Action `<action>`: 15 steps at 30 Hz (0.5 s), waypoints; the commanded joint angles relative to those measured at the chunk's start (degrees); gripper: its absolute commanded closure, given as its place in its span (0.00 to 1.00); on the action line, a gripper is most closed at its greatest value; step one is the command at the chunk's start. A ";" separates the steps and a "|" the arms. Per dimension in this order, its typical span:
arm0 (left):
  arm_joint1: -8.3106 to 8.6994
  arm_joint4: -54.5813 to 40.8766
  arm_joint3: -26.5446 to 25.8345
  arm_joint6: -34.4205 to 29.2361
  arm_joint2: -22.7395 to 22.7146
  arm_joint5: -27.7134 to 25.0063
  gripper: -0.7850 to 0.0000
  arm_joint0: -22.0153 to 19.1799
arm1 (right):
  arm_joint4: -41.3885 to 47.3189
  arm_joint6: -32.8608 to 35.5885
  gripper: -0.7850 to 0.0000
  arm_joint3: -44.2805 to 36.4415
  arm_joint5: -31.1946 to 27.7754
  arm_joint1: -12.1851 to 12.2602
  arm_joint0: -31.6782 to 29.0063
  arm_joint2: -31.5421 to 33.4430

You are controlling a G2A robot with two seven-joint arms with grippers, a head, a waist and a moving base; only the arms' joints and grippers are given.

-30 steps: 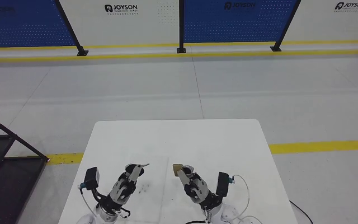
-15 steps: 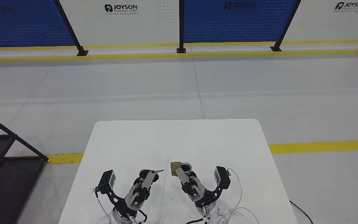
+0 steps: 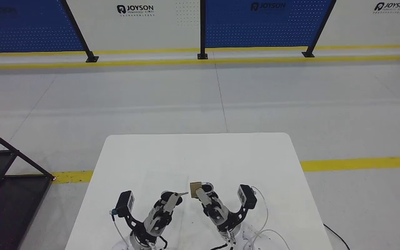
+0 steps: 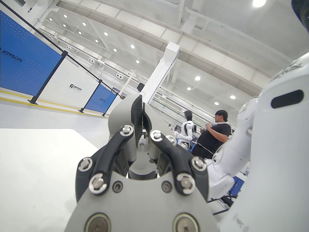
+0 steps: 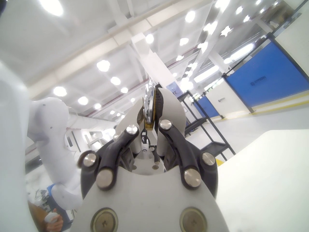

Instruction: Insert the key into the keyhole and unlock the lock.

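Observation:
In the top view, my right gripper (image 3: 202, 190) is shut on a small brass lock (image 3: 195, 187), held up above the white table's (image 3: 250, 162) near part. The right wrist view has the lock (image 5: 148, 108) clamped between the fingers of that gripper (image 5: 154, 96), brass body low and silver part on top. My left gripper (image 3: 172, 197) is shut on a thin silver key (image 3: 180, 194), whose tip points toward the lock and ends just short of it. In the left wrist view this gripper's (image 4: 143, 108) black pads press together, and the key is hidden edge-on between them.
The table is bare ahead of both arms. A black rack (image 3: 15, 169) stands off the table's left side. A yellow floor line (image 3: 350, 164) and blue barrier panels (image 3: 262, 22) lie beyond.
My left arm has swung to the right, bringing the key from well left of the lock to just beside it. The right gripper and the lock shifted slightly left.

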 commanded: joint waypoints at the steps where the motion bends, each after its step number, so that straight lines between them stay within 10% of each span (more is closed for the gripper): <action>1: -0.03 0.23 0.25 0.02 0.27 0.00 1.00 -0.19 | 0.04 0.23 1.00 -0.02 -0.09 -0.08 -0.08 0.13; 15: -0.34 1.32 0.84 1.28 0.56 0.67 1.00 -0.67 | -0.37 0.99 1.00 -0.15 -0.39 -0.66 -0.72 1.11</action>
